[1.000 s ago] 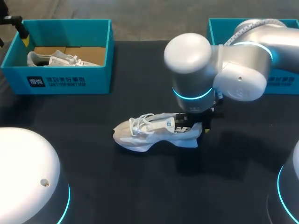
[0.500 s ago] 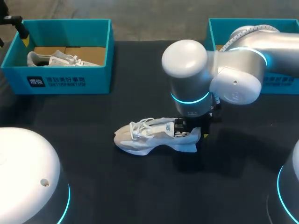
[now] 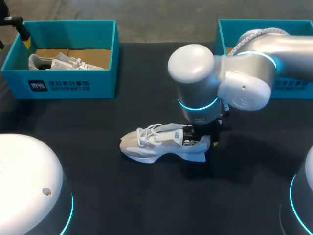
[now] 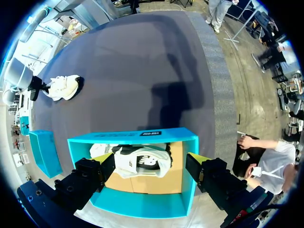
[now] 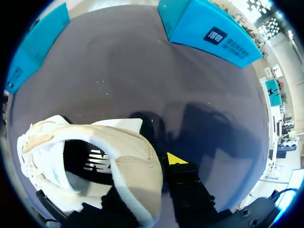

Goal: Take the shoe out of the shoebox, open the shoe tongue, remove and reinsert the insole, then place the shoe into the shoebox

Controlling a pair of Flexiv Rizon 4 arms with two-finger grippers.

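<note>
Black table (image 3: 98,191): white sneaker (image 3: 156,145) lay mid-table, long axis across, toe toward our left, heel at right gripper (image 3: 203,138), which we judged pinching heel collar. Left gripper (image 4: 151,164) hung wide over left shoebox (image 4: 142,205), well apart; right arm nearer.

a table (image 3: 146,196) covered in black cloth fills the scene. at its 10 o'clock corner stands an open teal box (image 3: 68,87) with a dark printed label on its near wall. inside it a white sneaker (image 3: 63,61) with white laces lies on a brown cardboard floor (image 3: 93,54), toward the box's 9 o'clock end.
</note>
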